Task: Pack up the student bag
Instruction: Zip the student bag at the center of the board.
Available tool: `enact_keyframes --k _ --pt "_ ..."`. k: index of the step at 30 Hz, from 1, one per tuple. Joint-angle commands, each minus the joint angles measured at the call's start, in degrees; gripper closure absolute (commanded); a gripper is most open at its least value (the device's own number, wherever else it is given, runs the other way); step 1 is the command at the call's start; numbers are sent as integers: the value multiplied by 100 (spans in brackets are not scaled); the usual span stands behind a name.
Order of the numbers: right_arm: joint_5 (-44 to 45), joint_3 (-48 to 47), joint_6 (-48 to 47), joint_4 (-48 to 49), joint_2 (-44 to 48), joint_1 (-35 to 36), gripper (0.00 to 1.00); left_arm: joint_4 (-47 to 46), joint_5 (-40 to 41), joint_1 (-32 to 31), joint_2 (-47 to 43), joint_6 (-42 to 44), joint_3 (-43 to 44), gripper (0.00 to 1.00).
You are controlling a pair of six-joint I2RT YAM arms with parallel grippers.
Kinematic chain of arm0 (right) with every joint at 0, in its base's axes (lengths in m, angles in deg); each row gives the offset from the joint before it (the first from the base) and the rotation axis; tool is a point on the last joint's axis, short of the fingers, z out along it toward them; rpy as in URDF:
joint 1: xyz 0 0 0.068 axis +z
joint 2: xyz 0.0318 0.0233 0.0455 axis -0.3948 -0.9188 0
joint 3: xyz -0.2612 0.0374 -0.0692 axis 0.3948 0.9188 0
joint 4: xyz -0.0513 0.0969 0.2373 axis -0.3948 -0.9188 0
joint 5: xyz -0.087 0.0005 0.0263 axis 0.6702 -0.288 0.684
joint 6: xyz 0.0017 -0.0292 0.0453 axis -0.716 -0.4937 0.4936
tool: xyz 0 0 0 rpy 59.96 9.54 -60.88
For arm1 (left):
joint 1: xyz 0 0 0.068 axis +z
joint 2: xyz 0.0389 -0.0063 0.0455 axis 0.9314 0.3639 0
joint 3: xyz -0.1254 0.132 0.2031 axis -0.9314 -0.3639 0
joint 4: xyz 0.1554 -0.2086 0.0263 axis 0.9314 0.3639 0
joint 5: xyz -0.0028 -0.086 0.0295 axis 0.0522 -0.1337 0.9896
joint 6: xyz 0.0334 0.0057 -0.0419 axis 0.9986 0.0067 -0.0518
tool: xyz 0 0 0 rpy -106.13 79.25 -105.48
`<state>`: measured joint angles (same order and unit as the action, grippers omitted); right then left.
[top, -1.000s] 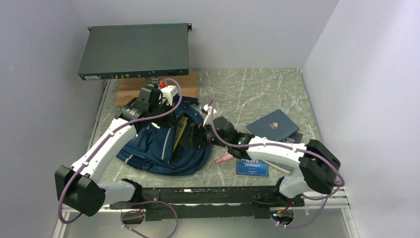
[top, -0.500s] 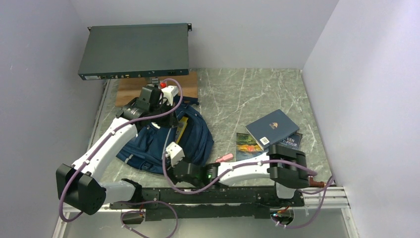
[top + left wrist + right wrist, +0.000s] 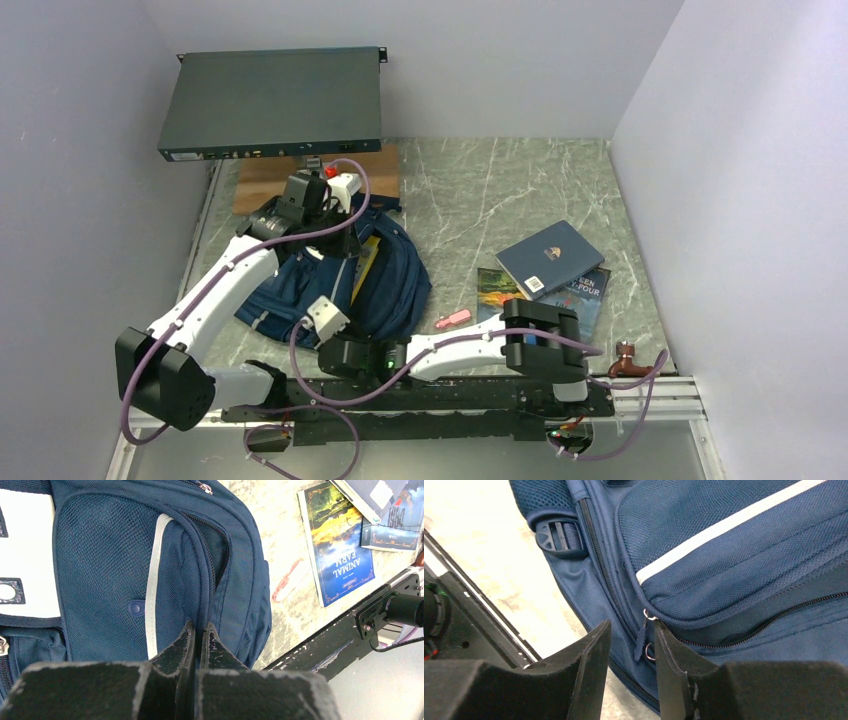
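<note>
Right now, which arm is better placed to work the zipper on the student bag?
Right. The right gripper stands open with the zipper pull between its fingers, at the near edge of the student bag, not yet gripping it. The left gripper is shut against fabric farther back, away from that pull.

My left gripper [image 3: 197,630] is black, its edges scuffed pale grey. Straight ahead of it the backpack [image 3: 110,580] is navy blue with a fine mesh weave. A pale grey stripe [image 3: 152,590] runs down toward the fingertips, and a white patch [image 3: 25,560] sits off to its left. To its right I see a book [image 3: 340,545] with a blue cover and yellow picture, and nearer, a pink stick [image 3: 290,577]. The right gripper [image 3: 631,630] is black too; between its fingers hangs a navy zip pull [image 3: 640,642]. The table [image 3: 500,190] is grey-green, veined white.
</note>
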<state>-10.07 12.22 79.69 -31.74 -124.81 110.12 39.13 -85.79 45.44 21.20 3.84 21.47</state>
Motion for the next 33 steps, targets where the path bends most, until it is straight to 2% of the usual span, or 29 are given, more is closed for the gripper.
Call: enact_keyframes --k 1,4,6,11,13,15,19,20,21,26,27,30,33 --pt "528 -309 37 -498 -151 49 63 -356 -106 11 -29 51 125 100" --pt "591 -376 102 -709 -286 49 65 -347 -64 15 -29 51 120 100" --pt "671 -382 51 -676 -340 47 70 -361 -52 11 -31 44 112 100" --pt "865 -83 -202 -135 -394 41 100 -388 -24 6 -37 -62 76 99" --pt "732 291 -415 436 -208 36 100 -543 -280 2 -145 -220 -74 82" --pt "519 677 -533 970 24 40 100 -676 -305 2 -359 -443 -300 58" --pt "404 1178 -722 1669 360 40 100 -272 367 23 -988 -590 -521 13" --pt "337 1258 -715 1753 396 40 100 -105 631 28 -1171 -633 -541 5" --pt "289 1304 -742 1816 410 40 100 86 946 39 -1357 -688 -561 1" --pt "146 1452 -744 2011 458 -9 100 1169 2419 156 -2219 -1519 -704 0" --pt "88 1482 -719 2050 474 -19 100 1283 2453 174 -2424 -1788 -891 2" --pt "68 1555 -782 2159 517 -21 100 768 2036 185 -3069 -2446 -1852 14" --pt "-28 1613 -726 2156 561 -28 100 374 1969 213 -3325 -3112 -2583 37"
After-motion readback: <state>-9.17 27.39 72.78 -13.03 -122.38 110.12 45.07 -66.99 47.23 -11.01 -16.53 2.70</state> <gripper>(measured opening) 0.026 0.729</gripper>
